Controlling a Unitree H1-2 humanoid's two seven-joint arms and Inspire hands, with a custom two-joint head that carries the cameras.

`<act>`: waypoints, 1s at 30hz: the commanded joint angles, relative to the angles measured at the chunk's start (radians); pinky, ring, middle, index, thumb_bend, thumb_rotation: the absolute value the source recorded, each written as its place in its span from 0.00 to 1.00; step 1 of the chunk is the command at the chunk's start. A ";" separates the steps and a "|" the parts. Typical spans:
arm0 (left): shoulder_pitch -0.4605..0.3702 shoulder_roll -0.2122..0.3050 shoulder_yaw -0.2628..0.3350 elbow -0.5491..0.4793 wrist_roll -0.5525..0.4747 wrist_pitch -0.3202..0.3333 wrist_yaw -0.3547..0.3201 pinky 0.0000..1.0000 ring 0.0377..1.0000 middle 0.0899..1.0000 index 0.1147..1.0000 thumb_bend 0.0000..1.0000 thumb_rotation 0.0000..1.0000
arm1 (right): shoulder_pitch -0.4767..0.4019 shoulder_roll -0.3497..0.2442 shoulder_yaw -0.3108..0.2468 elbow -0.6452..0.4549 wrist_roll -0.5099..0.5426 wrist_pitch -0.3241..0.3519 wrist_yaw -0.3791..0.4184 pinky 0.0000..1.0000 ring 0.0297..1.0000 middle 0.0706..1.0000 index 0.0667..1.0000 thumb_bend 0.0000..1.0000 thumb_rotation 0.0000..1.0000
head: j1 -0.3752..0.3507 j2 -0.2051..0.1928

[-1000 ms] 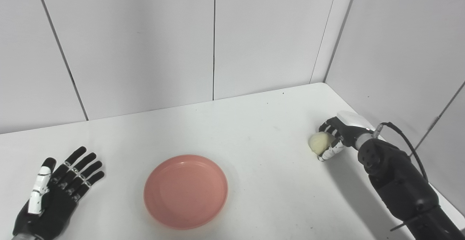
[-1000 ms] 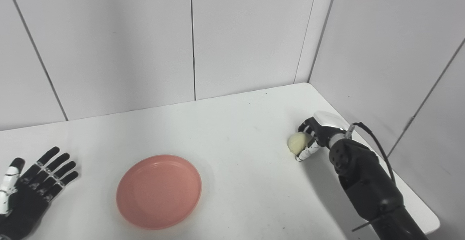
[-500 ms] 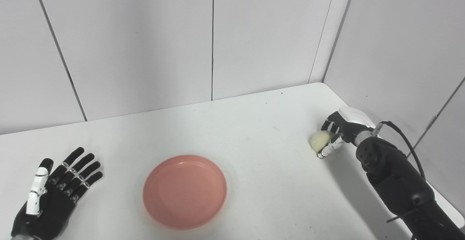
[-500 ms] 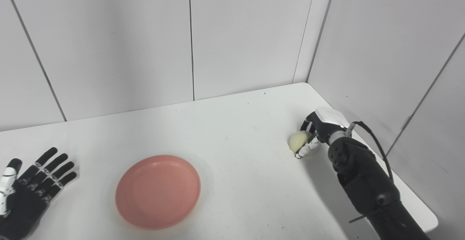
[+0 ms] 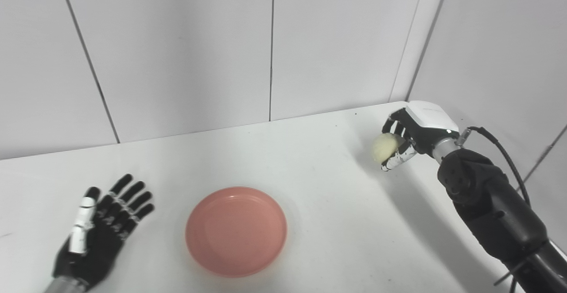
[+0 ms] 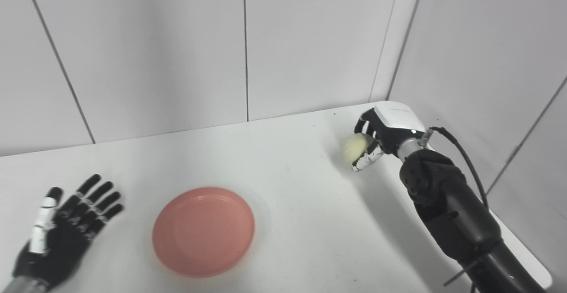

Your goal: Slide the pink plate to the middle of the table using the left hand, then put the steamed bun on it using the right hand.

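The pink plate lies empty on the white table, near the front and a little left of the middle. My right hand is shut on the pale steamed bun and holds it lifted above the table's right side, near the back corner. The bun faces left toward the plate, well apart from it. My left hand is held open above the table left of the plate, not touching it.
Grey wall panels stand close behind the table and along its right side, right next to the right hand. The right forearm with its black cable runs along the table's right edge.
My right hand has lifted the bun off the table and carried it upward. The camera has also shifted, so the plate and left hand sit a little further right in the picture.
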 commanded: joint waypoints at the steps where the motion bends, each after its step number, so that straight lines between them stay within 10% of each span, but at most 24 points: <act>1: 0.039 -0.014 -0.025 -0.001 0.042 0.082 0.050 0.92 0.91 0.92 0.92 0.60 0.89 | -0.068 -0.007 0.000 -0.039 0.007 -0.024 0.004 0.34 0.41 0.40 0.48 0.53 0.00 | 0.036 0.004; 19: 0.022 -0.105 -0.083 -0.031 0.110 0.107 0.149 0.98 0.95 0.95 0.97 0.56 1.00 | -0.276 0.207 0.240 -0.104 -0.036 -0.083 0.166 0.30 0.34 0.37 0.49 0.52 0.00 | 0.226 0.024; 21: 0.020 -0.110 -0.088 -0.030 0.115 0.105 0.150 0.98 0.95 0.95 0.97 0.56 1.00 | -0.288 0.226 0.261 -0.120 -0.063 -0.081 0.184 0.49 0.41 0.38 0.48 0.53 0.00 | 0.237 0.027; 24: 0.016 -0.114 -0.097 -0.029 0.124 0.103 0.156 0.97 0.95 0.95 0.96 0.56 1.00 | -0.293 0.272 0.257 -0.137 -0.047 -0.066 0.198 0.30 0.35 0.37 0.48 0.52 0.00 | 0.254 0.032; 26: 0.014 -0.117 -0.101 -0.026 0.130 0.100 0.157 0.97 0.95 0.95 0.96 0.57 1.00 | -0.295 0.310 0.258 -0.152 -0.037 -0.051 0.212 0.48 0.38 0.39 0.48 0.52 0.00 | 0.261 0.034; 30: 0.009 -0.128 -0.099 -0.018 0.134 0.097 0.157 0.98 0.94 0.94 0.96 0.57 1.00 | -0.294 0.351 0.278 -0.170 -0.059 -0.064 0.227 0.30 0.35 0.38 0.49 0.52 0.00 | 0.272 0.040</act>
